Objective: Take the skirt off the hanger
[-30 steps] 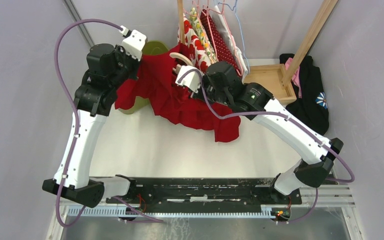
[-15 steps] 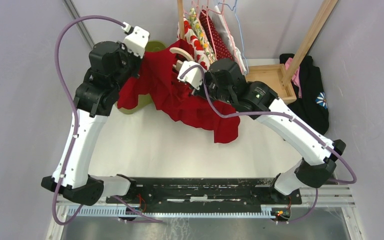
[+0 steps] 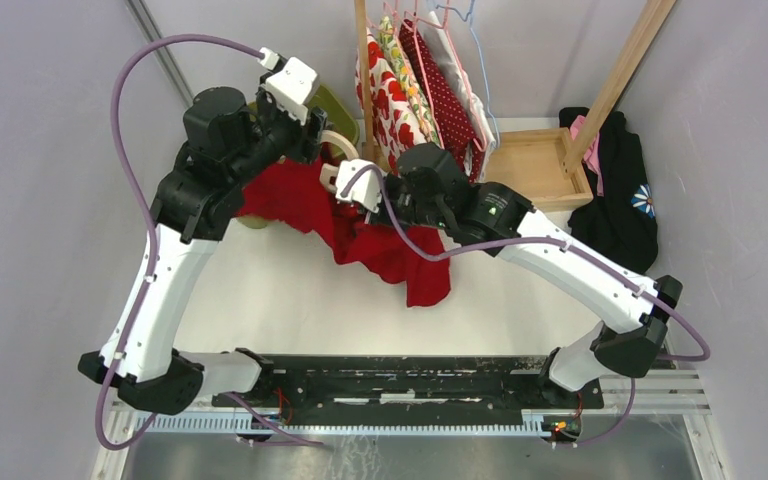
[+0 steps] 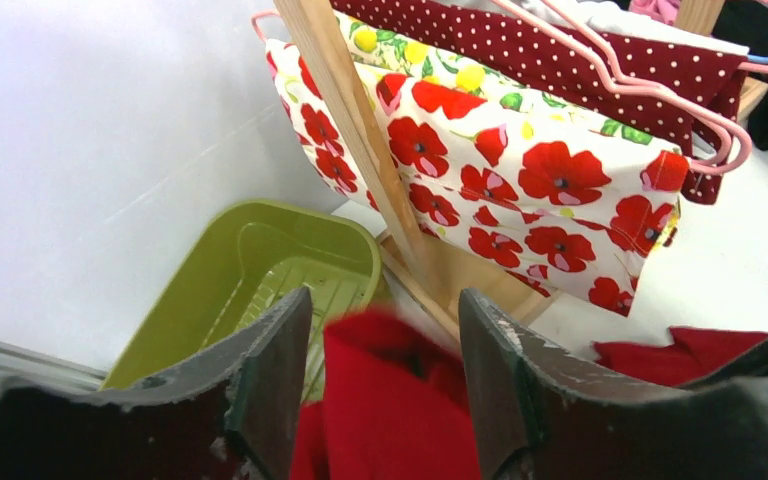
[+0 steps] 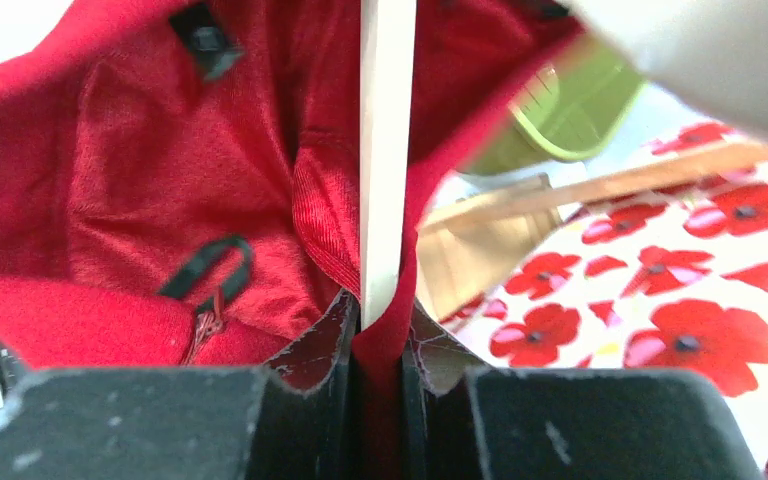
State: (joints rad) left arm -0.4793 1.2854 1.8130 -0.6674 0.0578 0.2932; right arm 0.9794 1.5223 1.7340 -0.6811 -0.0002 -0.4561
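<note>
The red skirt [image 3: 305,200] sags from the cream wooden hanger [image 3: 337,141] down onto the table, its hem trailing to the right. My right gripper [image 5: 382,335] is shut on the pale hanger bar [image 5: 387,150] with a fold of the red skirt [image 5: 160,200] pinched beside it. In the top view the right gripper [image 3: 340,190] sits at the skirt's upper edge. Above the skirt, my left gripper [image 3: 310,135] is open. Its fingers [image 4: 272,385] stand apart on either side of a bunch of red skirt [image 4: 390,400], and the cloth looks loose between them.
A green bin [image 4: 260,270] sits at the back left under the skirt. The wooden rack post [image 4: 350,110] carries a poppy-print garment [image 4: 520,170] and a dotted dark-red one [image 3: 445,90] on pink hangers. A black garment [image 3: 620,190] lies far right by a wooden base [image 3: 535,160].
My left gripper has opened and let go of the skirt, shifting right. The skirt has dropped lower. My right gripper has moved toward the front with the hanger.
</note>
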